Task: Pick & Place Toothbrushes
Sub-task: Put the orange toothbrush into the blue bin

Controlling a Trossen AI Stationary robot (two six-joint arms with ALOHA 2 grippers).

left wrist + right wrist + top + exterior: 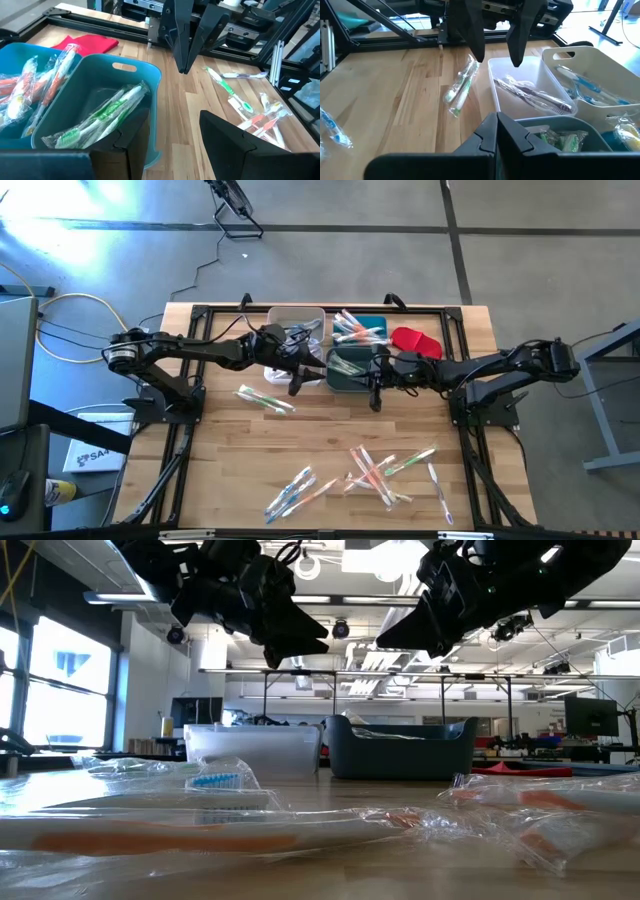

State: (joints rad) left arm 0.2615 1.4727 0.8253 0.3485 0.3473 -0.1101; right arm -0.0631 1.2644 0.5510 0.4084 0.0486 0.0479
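Toothbrushes (385,470): nearest, strewn loose over the front of the table (220,460) in two heaps, each sealed in a clear crinkly wrapper, with orange, green and blue accents showing. Likely very light, stiff along the handle, slippery in the film, apt to skid or swing if pinched at one end. Best taken across the middle of the handle, jaws square to its length, from the edge of a heap rather than out of the tangle. Probably not fragile; some risk of slipping out if caught by loose film alone.

Farther in, a green pack (460,87) lying alone on the wood, near the left gripper (297,387); easiest pick, by the look. Fingers there spread apart, holding nothing, hovering by the front of the clear bin (492,95). Opposite, the right gripper (376,395): fingers pressed together, empty, hanging by the front of the teal bin (150,100).

Farthest, more already binned: a purplish one in the clear bin, green in the teal, blue in the white bin (555,57), orange in the blue bin (15,50). Red cloth (87,42) beside, not part of the job.
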